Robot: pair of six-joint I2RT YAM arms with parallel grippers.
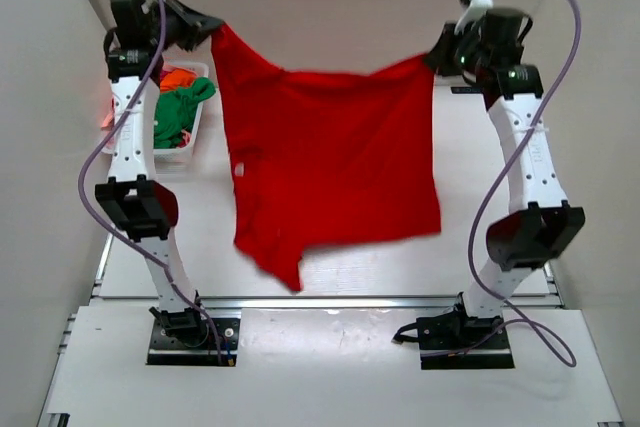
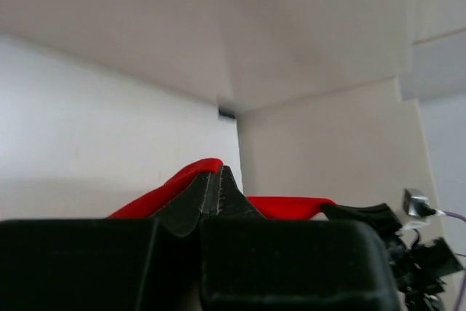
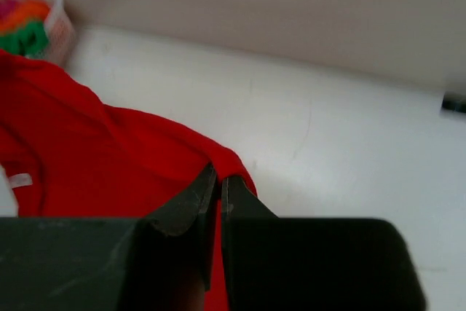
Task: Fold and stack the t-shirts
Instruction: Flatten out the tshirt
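Hanging between left tool and right tool: red t-shirt, corners pinched.

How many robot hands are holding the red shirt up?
2. The left gripper pinches one top corner of the red t-shirt, and the right gripper pinches the other. Neither is hidden.

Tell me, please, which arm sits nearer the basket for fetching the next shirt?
Left, probably: the basket sits near the left claw, across the red shirt from the right claw.
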